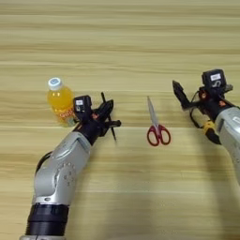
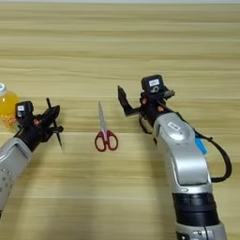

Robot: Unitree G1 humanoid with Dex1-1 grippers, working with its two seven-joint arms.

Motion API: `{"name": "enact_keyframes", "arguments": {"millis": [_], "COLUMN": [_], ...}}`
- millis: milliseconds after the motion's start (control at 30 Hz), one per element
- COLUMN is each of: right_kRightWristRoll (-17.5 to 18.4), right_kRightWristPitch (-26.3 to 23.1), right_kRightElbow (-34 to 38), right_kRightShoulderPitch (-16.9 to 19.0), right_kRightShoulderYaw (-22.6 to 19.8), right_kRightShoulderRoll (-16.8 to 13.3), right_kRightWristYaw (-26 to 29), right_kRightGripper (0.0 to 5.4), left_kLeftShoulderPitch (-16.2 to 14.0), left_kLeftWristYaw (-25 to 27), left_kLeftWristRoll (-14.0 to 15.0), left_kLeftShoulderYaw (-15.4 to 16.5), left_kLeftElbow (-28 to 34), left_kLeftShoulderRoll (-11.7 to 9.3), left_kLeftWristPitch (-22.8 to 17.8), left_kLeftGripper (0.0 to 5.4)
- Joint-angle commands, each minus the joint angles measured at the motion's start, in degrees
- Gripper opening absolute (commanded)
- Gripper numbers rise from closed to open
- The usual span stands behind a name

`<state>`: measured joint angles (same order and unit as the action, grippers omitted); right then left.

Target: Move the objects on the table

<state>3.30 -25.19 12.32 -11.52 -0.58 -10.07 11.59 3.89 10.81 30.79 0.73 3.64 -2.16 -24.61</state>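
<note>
Left eye view: we find the left claw (image 1: 107, 117) shut on a thin black stick, just right of the juice bottle (image 1: 61, 102), which stands upright at 9 o'clock on the tabletop (image 1: 122, 42).

Right eye view: the scissors (image 2: 105, 132) lie flat at centre; the right claw (image 2: 125, 104), at their 2 o'clock, hovers apart; it is wide open.

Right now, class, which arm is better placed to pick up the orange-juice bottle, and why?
Probably the left. Its end effector sits just right of the orange-juice bottle, while the right end effector is beyond the scissors.
</note>
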Motion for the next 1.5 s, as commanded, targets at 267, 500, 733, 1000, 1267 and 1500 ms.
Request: {"name": "enact_keyframes", "arguments": {"millis": [267, 500, 733, 1000, 1267, 1500], "right_kRightWristRoll": [-0.22, -0.31, -0.35, -0.43, -0.52, -0.48], "right_kRightWristPitch": [5.69, 5.99, 5.85, 5.95, 6.02, 6.14], "right_kRightElbow": [-5.65, -5.71, -5.43, -5.67, -5.76, -5.9], "right_kRightShoulderPitch": [0.62, 0.74, 0.91, 0.96, 1.04, 1.02], "right_kRightShoulderYaw": [-1.55, -1.33, -1.08, -0.82, -0.5, -0.3], "right_kRightShoulderRoll": [-0.63, -0.44, -0.31, -0.28, -0.23, -0.33], "right_kRightWristYaw": [-0.65, -0.65, -0.62, -0.5, -0.37, -0.16], "right_kRightGripper": [5.34, 5.34, 5.34, 5.34, 5.34, 5.34], "left_kLeftShoulderPitch": [-0.69, -1.35, -1.7, -1.06, 0.33, 1.5], "left_kLeftWristYaw": [0.99, 0.79, 0.75, -0.06, -2.43, -4.09], "left_kLeftWristRoll": [-5.67, -12.02, -15.82, -16.19, -16.79, -17.32], "left_kLeftShoulderYaw": [-2.1, -5.22, -7.16, -5.87, -3.21, -0.94], "left_kLeftElbow": [-0.39, -2.72, -4.29, -7.59, -11.14, -13.68], "left_kLeftShoulderRoll": [-2.23, -3.13, -2.66, -1.02, -0.08, 0.28], "left_kLeftWristPitch": [-1.84, -1.72, -1.15, -1.3, -0.35, 1.11], "left_kLeftGripper": [0.0, 0.0, 0.0, 0.0, 0.0, 0.0]}}
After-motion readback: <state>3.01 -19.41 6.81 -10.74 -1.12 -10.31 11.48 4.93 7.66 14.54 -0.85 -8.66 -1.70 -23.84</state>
